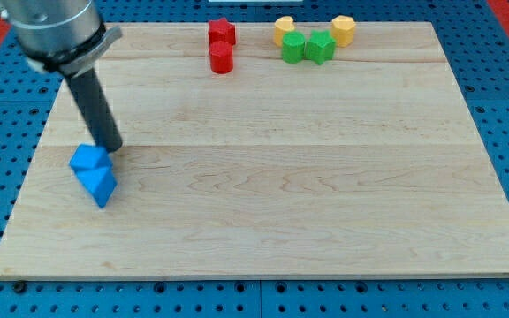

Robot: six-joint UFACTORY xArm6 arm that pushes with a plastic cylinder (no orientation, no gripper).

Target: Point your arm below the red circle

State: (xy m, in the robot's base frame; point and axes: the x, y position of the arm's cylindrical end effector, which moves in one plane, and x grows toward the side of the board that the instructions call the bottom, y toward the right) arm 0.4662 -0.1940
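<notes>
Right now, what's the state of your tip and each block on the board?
My tip: down, at upper right of blue blocks.
Blue blocks: touching each other.
Red circle: upright, against red star.
Green blocks: side by side.
Yellow blocks: apart.
</notes>
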